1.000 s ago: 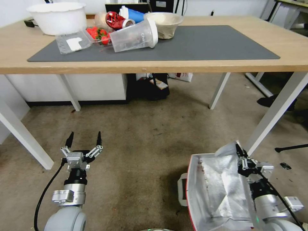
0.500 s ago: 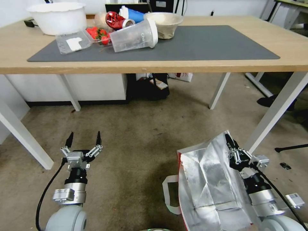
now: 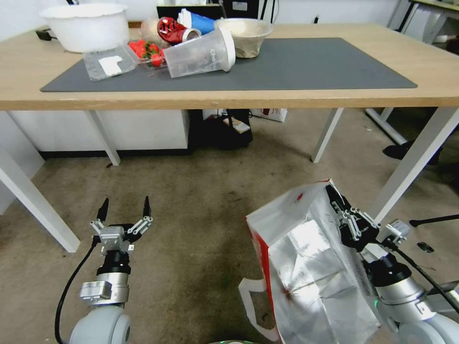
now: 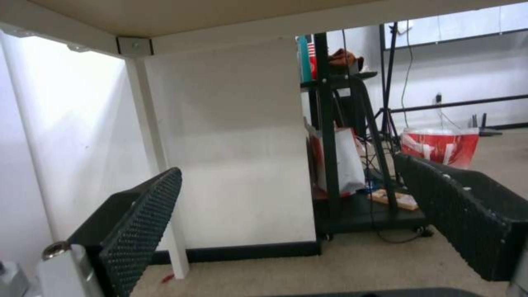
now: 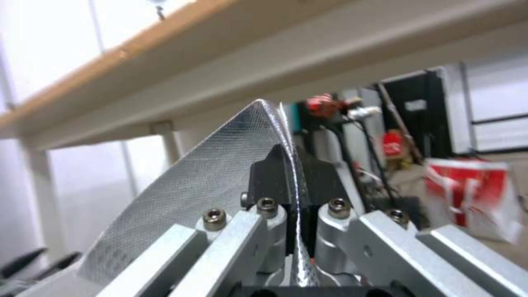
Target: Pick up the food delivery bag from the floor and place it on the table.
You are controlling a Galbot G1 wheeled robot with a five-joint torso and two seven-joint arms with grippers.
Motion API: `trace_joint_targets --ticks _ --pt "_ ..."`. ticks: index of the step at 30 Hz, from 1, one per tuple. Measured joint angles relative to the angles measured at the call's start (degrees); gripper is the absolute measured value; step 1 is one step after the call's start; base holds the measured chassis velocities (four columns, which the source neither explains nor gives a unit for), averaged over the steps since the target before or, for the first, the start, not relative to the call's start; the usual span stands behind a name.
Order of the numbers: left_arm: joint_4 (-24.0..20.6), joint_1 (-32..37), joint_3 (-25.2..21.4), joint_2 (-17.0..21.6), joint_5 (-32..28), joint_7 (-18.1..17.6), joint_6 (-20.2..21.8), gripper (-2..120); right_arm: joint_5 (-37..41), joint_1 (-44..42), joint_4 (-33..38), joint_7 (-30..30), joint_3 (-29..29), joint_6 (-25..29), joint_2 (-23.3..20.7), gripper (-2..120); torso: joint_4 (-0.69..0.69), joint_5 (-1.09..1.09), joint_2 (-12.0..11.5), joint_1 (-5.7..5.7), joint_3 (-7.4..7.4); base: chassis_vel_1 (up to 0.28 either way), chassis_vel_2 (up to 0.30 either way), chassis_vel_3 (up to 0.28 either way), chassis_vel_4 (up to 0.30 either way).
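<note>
Your right gripper (image 3: 333,198) pinches the crinkly foil-lined food delivery bag (image 3: 306,267) at its 1 o'clock rim; left gripper (image 3: 124,209) spread wide over carpeted floor (image 3: 201,215).

Counted on the table (image 3: 306,98), all on or beside its grey mat (image 3: 296,64): two bowls, one clear cup, one strawberry tray; below it, one delivery bag (image 3: 311,258).

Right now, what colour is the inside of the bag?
Shiny silver foil inside the food delivery bag, clearest in the head view.

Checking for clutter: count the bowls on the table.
2: a white bowl at the table's far left corner; a beige bowl at the mat's far edge. Others may be hidden.
</note>
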Motion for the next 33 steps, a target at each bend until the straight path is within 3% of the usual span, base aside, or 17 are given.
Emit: trace_joint_targets --ticks 18,24,33 --pt "-0.37 0.08 -0.2 0.21 -0.52 0.07 -0.27 98 15.32 1.22 4.86 -8.53 0.59 -4.69 -4.71 0 0.0 0.0 0.0 0.0 0.0 0.0 0.0 0.0 0.0" --pt "-0.5 0.23 -0.33 0.26 -1.81 1.86 -0.82 98 23.62 1.37 5.99 -12.12 1.12 -8.3 -6.02 0 0.0 0.0 0.0 0.0 0.0 0.0 0.0 0.0 0.0" --pt "-0.9 0.01 -1.11 0.6 -1.93 2.67 -1.29 99 29.63 1.78 6.28 -13.09 3.29 -11.5 -8.15 0 0.0 0.01 0.0 0.0 0.0 0.0 0.0 0.0 0.0"
